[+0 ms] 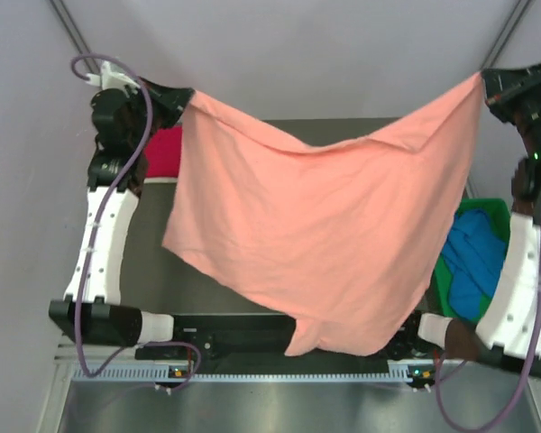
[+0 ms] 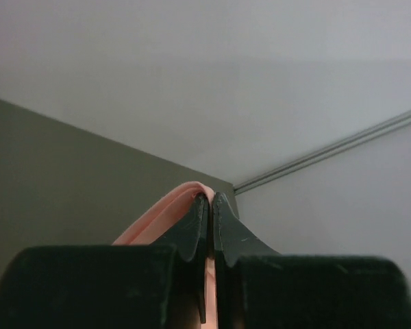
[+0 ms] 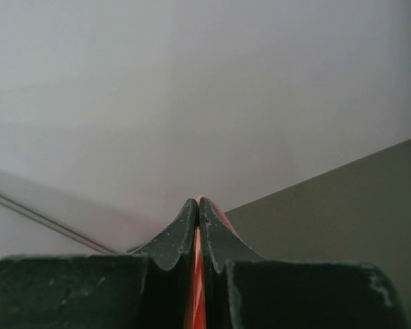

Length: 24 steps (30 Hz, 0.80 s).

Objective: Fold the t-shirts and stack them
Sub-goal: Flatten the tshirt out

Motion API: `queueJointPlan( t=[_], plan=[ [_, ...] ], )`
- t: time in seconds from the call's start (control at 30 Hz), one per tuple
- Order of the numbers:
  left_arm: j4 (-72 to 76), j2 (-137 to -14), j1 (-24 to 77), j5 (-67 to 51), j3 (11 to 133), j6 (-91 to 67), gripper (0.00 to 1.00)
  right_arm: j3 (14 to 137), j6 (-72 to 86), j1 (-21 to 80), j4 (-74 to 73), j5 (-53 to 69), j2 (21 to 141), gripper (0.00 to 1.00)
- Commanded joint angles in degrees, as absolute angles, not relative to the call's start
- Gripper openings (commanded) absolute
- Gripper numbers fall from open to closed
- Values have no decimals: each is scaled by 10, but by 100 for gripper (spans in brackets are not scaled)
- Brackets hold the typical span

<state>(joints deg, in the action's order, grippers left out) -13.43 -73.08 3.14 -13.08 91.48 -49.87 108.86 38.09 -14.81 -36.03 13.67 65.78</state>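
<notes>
The salmon-pink t-shirt hangs spread in the air above the table, held by two upper corners. My left gripper is shut on its left corner, where pink cloth shows at the fingertips. My right gripper is shut on its right corner, with a thin strip of cloth between the closed jaws. The crimson-red t-shirt lies on the table at the far left, mostly hidden behind the pink one. The bright blue t-shirt lies bunched in the green tray at the right.
The dark table shows below and left of the hanging shirt. White walls enclose the back and sides. The arm bases and a metal rail run along the near edge.
</notes>
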Motion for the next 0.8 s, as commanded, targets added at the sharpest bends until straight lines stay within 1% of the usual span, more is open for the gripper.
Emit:
queueJointPlan(
  t=[0.0, 0.07, 0.1, 0.13, 0.23, 0.27, 0.3, 0.37, 0.47, 0.57, 0.6, 0.63, 0.67, 0.7, 0.77],
  plan=[
    [-9, -820, 28, -129, 924, -545, 0, 1155, 390, -151, -226, 179, 801, 0],
    [-4, -870, 26, -122, 963, -555, 0, 1214, 380, -152, -236, 177, 856, 0],
    [22, -912, 25, -133, 997, -570, 0, 1249, 380, -153, -246, 173, 882, 0],
    [53, -928, 22, -139, 1009, -582, 0, 1326, 376, -153, -257, 162, 928, 0],
    [82, -963, 14, -150, 1048, -629, 0, 1439, 406, -167, -282, 161, 977, 0],
    [78, -969, 14, -152, 1062, -632, 0, 1443, 416, -176, -260, 169, 976, 0],
    [75, -976, 14, -153, 1090, -632, 0, 1436, 424, -189, -241, 177, 967, 0],
    [75, -972, 14, -148, 1105, -627, 0, 1400, 429, -199, -203, 177, 934, 0],
    [87, -939, 14, -130, 1083, -599, 0, 1375, 418, -222, -201, 179, 896, 0],
    [124, -866, 12, -118, 981, -588, 0, 1302, 377, -224, -195, 165, 837, 0],
    [134, -830, 12, -117, 923, -583, 0, 1272, 370, -225, -191, 163, 820, 0],
    [134, -812, 12, -114, 894, -581, 0, 1210, 358, -225, -187, 157, 785, 0],
    [134, -796, 12, -113, 867, -579, 0, 1174, 354, -224, -177, 156, 767, 0],
    [129, -766, 12, -104, 814, -572, 0, 1093, 352, -223, -169, 155, 731, 0],
    [120, -738, 12, -95, 762, -563, 0, 1012, 353, -223, -151, 156, 698, 0]
  ],
)
